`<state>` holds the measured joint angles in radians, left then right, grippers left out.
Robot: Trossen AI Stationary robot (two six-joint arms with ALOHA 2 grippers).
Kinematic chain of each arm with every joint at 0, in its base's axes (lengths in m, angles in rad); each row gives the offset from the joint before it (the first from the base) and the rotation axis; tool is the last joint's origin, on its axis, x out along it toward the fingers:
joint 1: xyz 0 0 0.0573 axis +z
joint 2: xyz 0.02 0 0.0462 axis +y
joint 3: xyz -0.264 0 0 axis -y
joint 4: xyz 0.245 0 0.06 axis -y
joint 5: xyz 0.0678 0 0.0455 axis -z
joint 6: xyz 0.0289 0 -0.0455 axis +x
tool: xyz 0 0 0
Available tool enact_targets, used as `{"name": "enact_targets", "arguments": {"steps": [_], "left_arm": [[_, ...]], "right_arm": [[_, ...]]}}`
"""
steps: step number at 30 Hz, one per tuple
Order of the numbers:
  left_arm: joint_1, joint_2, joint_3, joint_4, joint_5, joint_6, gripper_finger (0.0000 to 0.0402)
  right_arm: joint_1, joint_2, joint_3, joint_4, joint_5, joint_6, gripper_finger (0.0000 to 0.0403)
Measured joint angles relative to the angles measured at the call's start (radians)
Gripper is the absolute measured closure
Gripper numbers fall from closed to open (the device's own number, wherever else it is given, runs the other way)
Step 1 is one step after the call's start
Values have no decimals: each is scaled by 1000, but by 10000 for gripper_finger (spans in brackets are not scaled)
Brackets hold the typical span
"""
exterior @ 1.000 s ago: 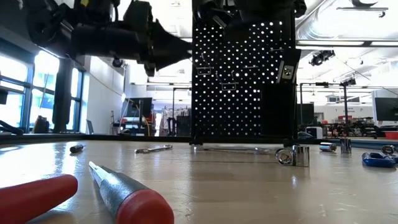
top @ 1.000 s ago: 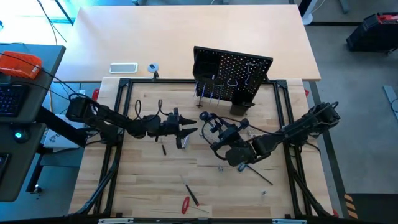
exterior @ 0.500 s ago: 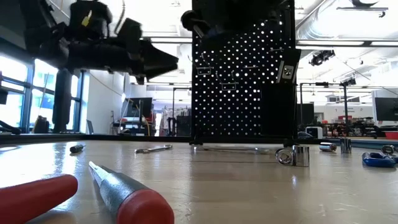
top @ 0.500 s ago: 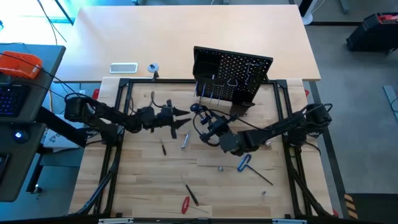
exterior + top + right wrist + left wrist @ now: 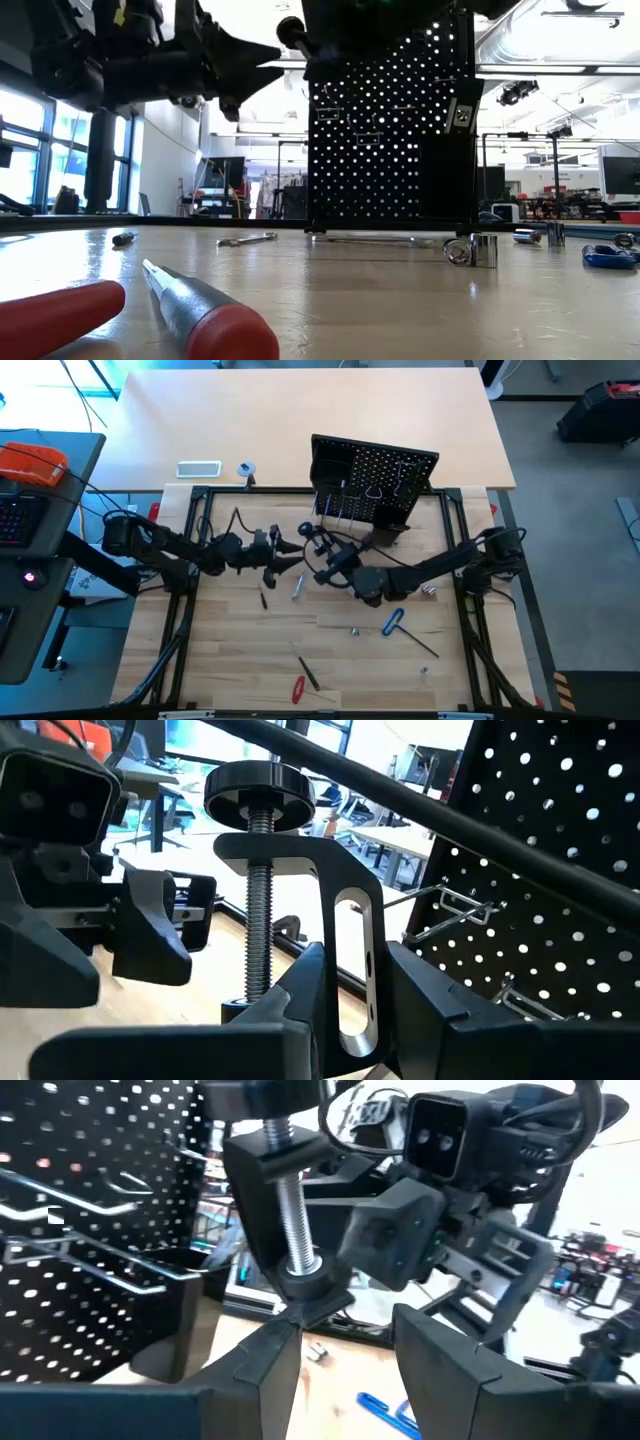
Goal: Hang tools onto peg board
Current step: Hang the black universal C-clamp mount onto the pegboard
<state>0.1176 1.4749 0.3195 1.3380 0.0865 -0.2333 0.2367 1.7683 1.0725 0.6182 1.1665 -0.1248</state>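
Right wrist view: my right gripper (image 5: 345,982) clamps a black C-clamp (image 5: 300,910) beside the peg board (image 5: 560,870); left gripper (image 5: 345,1342) waits open. Next, I judge: handing it to the left gripper.

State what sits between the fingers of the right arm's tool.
A black clamp stands upright, its frame pinched by the right tool. The fingers cover the frame's lower end, so that part cannot be seen.

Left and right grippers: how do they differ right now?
The right gripper is shut on a black C-clamp, raised beside the pegboard. The left gripper holds nothing, its fingers spread, tips by the clamp's screw foot. Both hang above the table, facing each other.
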Motion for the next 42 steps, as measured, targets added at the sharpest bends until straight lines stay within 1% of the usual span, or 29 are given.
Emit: {"name": "enact_targets", "arguments": {"steps": [7,11,15,17,22,25,28,32,35,37,39,42], "left_arm": [[-22,0,0,0,-9,0,249],[-30,0,2,-1,-12,0,249],[-60,0,35,-6,-13,19,249],[-82,0,56,-10,-32,33,249],[-129,0,80,-36,-150,92,250],[-135,0,80,-43,-157,136,250],[-134,-7,79,-56,-159,116,250],[-130,-24,79,-66,-159,92,251],[-132,-28,79,-78,-161,129,251],[-137,-28,79,-80,-195,131,251],[-140,-28,79,-82,-200,114,251],[-145,-28,79,-82,-205,95,251]], "right_arm": [[45,0,0,36,48,-94,336],[59,0,0,37,53,-101,336],[60,0,0,37,39,-87,336],[53,0,0,40,30,-84,336],[43,0,0,54,26,-104,336],[45,0,0,91,33,-163,336],[48,-5,0,123,53,-203,336],[51,-9,0,141,57,-198,336],[52,-8,0,126,54,-175,336],[54,-7,0,120,28,-159,336],[61,-8,0,122,11,-178,336],[62,-9,0,159,32,-206,336]]}}
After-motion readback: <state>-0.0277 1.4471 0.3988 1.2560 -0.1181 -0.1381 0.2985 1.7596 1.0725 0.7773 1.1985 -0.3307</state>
